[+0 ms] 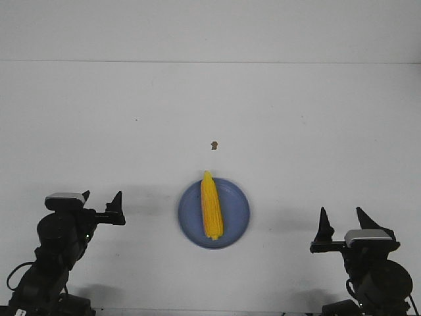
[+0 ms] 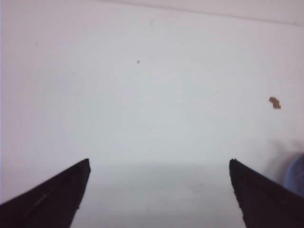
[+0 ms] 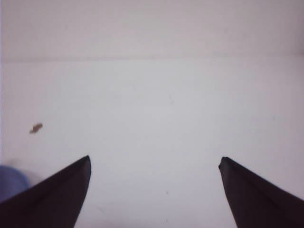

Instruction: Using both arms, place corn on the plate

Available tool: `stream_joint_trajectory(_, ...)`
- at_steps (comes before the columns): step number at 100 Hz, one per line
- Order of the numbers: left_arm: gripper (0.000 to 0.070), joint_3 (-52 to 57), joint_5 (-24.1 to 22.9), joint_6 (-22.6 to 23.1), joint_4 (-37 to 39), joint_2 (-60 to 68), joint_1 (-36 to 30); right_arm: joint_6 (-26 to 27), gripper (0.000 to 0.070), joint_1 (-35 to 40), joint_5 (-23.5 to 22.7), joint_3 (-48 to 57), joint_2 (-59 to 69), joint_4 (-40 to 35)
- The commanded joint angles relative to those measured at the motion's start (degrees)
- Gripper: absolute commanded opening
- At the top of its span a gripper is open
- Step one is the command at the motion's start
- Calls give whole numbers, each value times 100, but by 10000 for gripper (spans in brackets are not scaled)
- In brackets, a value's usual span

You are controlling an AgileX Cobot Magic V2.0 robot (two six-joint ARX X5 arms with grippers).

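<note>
1. Where the front view shows the middle of the table [image 1: 296, 118], the corn [image 1: 211, 205] lies on the plate [image 1: 235, 212], its pointed end toward twelve o'clock and its blunt end toward six.
2. The cob sits a little to the nine o'clock side of the plate's centre, tilted only slightly off the twelve-to-six line, and it spans nearly the whole width of the plate, the tip reaching the far rim.
3. The plate rests flat on the white table, and nothing else lies on it.
4. At twelve o'clock from the plate, a short way beyond its rim, sits a tiny brown speck [image 1: 214, 145] – apart from plate and corn alike.
5. The left gripper [image 1: 103, 206] hangs at nine o'clock from the plate, well apart from it, with its jaws spread wide and nothing between them; the left wrist view shows bare table between the two dark fingers [image 2: 52, 199].
6. The right gripper [image 1: 344, 224] hangs at about three o'clock from the plate, also well apart, jaws likewise spread and holding nothing – the right wrist view shows only white surface between its fingers [image 3: 259, 194].
7. A sliver of blue plate edge shows at the margin of each wrist view.
</note>
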Motion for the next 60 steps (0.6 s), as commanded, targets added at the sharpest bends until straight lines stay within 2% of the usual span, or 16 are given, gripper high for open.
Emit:
stream_joint_trajectory(1, 577, 63, -24, -105, 83, -61, 0, -131, 548, 9, -2, 44, 26, 2)
stream_joint_trajectory(7, 548, 63, -24, -105, 101, -129, 0, -151, 463, 9, 2, 44, 57, 11)
stream_joint_trajectory(10, 487, 63, -22, -103, 111, -160, 0, -151, 389, 9, 4, 44, 63, 9)
stream_joint_trajectory(15, 303, 63, -22, -101, 114, -203, 0, -146, 210, 9, 7, 44, 70, 11)
stream_joint_trajectory(18, 162, 63, -24, -92, 114, -221, 0, -144, 84, 9, 13, 44, 70, 9)
stream_joint_trajectory(21, 6, 63, -24, -74, 114, -236, 0, -146, 0, 9, 13, 44, 70, 9)
stream_joint_trajectory(60, 13, 66, -20, -140, 133, -286, 0, -125, 0, 9, 7, 46, 68, 101)
